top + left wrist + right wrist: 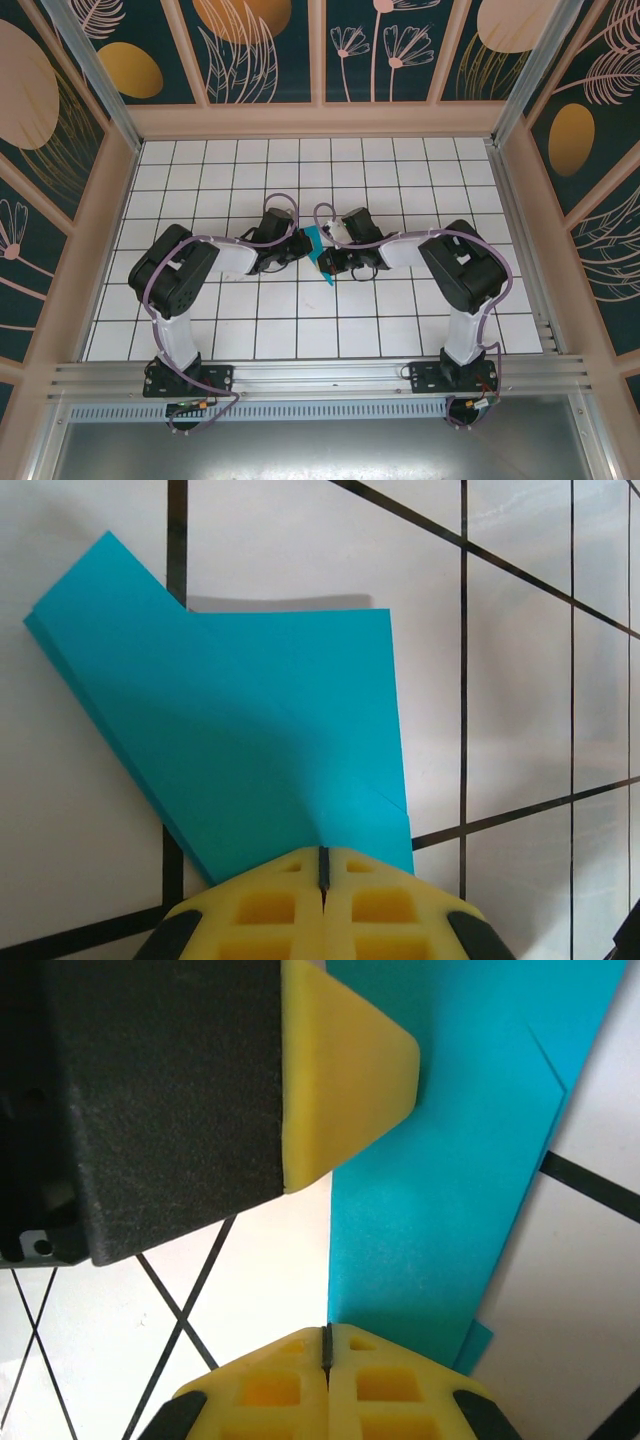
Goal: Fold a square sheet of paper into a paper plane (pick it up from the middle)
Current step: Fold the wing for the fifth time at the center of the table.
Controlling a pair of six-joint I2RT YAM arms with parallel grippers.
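Note:
The square sheet of paper (322, 255) is a teal folded shape with several layers and creases, held by both grippers just over the white tiled table between the two arms. In the left wrist view the paper (250, 730) spreads out from my left gripper (325, 875), whose yellow fingers are shut with their tips on its near end. My left gripper (304, 244) meets my right gripper (324, 262) at the paper. In the right wrist view my right gripper (328, 1345) is shut at the left edge of the paper (450, 1180), and the left fingertip (345, 1070) touches the paper from the side. A paper plane is in view, as this folded sheet.
The table (400, 320) is white with a black grid, walled by patterned panels at the back and sides. An aluminium rail (320, 375) with both arm bases runs along the near edge. Bare tiles lie all round the grippers.

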